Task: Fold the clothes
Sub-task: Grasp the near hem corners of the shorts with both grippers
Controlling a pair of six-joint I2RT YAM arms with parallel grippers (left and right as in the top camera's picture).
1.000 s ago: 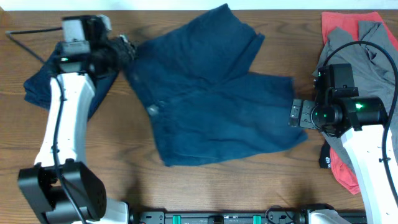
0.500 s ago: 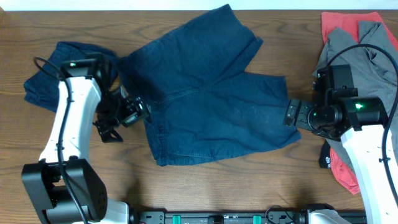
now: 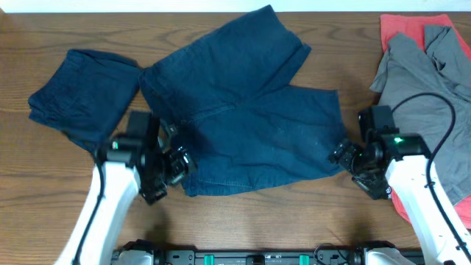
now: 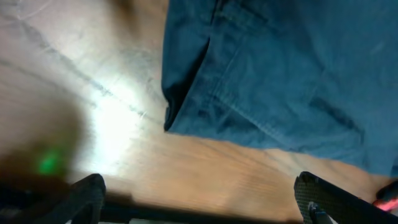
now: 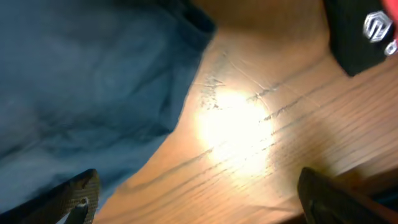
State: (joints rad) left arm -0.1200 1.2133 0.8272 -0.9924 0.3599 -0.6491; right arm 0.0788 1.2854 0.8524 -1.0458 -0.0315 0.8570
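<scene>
The navy shorts (image 3: 243,110) lie spread flat across the middle of the table, one leg toward the back, the other toward the right. A like navy folded garment (image 3: 81,92) lies at the far left. My left gripper (image 3: 173,165) is open and empty by the shorts' front left corner; its wrist view shows that corner (image 4: 205,99) over bare wood. My right gripper (image 3: 346,158) is open and empty beside the shorts' front right hem, which shows in its wrist view (image 5: 93,93).
A grey T-shirt (image 3: 419,81) lies over a red-orange cloth (image 3: 405,26) at the right edge. A small black tag or label (image 5: 360,31) shows in the right wrist view. Bare wood runs along the front of the table (image 3: 257,221).
My left arm swung from the back left down to the shorts' front left corner. My right arm drew back toward the front. The shorts shifted slightly and now lie still.
</scene>
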